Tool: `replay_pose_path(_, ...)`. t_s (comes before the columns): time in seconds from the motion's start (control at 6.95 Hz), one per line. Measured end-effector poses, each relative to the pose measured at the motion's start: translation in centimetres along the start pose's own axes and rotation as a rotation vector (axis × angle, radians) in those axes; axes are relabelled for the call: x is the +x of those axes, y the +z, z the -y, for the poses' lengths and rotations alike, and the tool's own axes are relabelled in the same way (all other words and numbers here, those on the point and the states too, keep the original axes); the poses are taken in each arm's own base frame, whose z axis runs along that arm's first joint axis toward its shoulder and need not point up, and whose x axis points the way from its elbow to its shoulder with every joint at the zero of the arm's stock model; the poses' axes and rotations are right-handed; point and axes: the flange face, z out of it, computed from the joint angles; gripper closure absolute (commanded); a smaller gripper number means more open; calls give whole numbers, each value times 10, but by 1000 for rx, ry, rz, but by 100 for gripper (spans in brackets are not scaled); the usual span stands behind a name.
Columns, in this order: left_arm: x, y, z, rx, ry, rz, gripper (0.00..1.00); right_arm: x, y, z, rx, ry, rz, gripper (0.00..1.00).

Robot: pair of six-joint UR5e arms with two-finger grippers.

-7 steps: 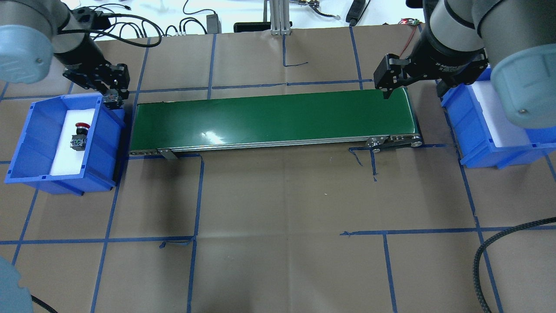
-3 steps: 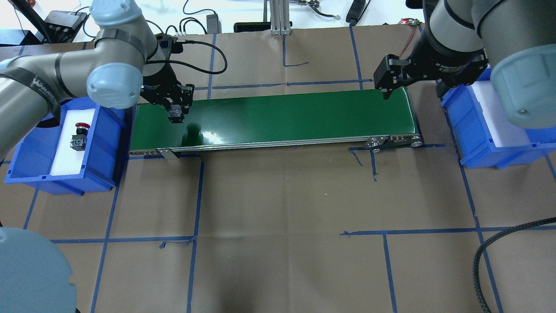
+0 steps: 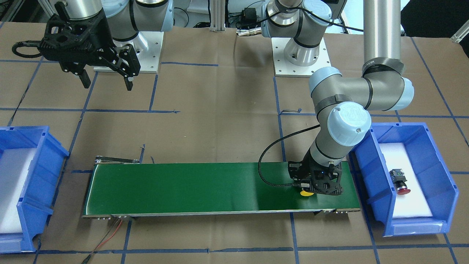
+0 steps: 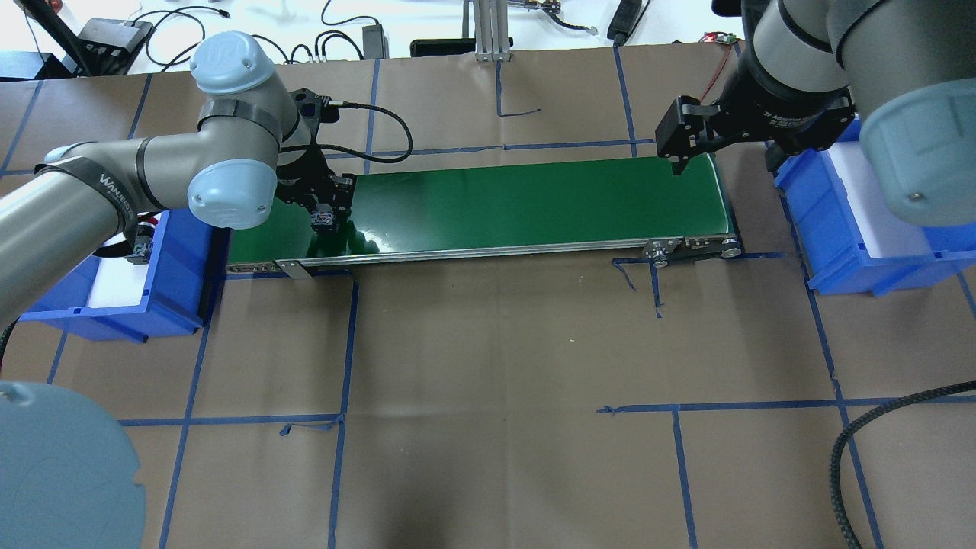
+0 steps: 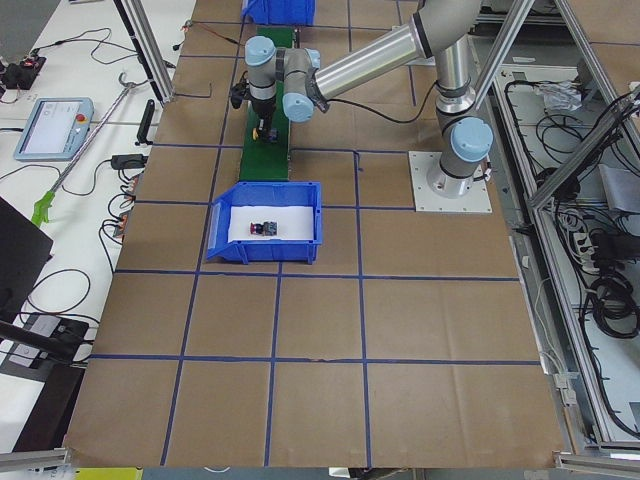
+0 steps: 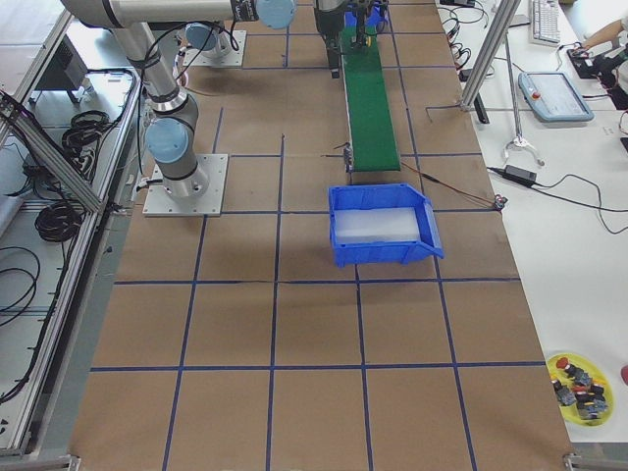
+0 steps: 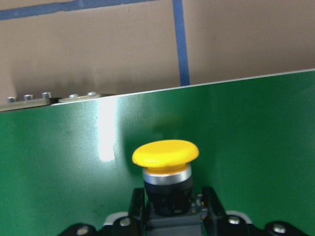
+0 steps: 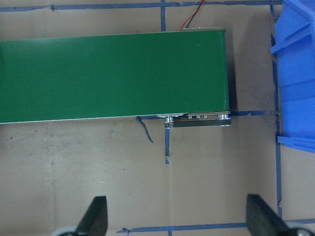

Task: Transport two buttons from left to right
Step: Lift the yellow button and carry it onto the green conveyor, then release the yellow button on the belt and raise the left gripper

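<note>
Yellow button (image 7: 165, 155): clamped by its black body between the fingers (image 7: 136, 209) of the left gripper (image 3: 317, 185), cap pointing sideways toward the operators' side. Low over the belt's end nearest the left bin (image 3: 438, 165); contact with the belt not clear.

Red button (image 3: 400, 180): lying on its side on white foam (image 3: 410, 209) inside the left bin, well apart from the yellow one.

Right gripper (image 3: 107, 83): jaws wide apart, hanging high near the belt's other end, beside the right bin (image 3: 44, 154). White foam in that bin as well.

Surface: a table (image 4: 496, 381) covered in brown paper, marked into large squares with blue tape (image 4: 229, 420). Dark green, glossy belt with a patch of glare, running lengthwise between the two blue bins, a silver rail along one edge. Both arms bolted to white base plates (image 3: 324, 69) on the robot's side of the table. A black braided cable (image 4: 877, 427) curling in over the paper at one near corner.

Room: aluminium frame posts around the table, loose cable bundles behind the robot. White benches along the operators' side, with wires, a teach pendant (image 5: 47, 128), and a yellow plate (image 6: 579, 385) of spare buttons.
</note>
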Motion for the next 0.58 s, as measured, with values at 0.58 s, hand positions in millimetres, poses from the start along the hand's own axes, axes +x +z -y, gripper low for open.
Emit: replay_pose_path(0.58,-8,-28,13,57,-15,10,0,0,-1,0,3,2,1,0)
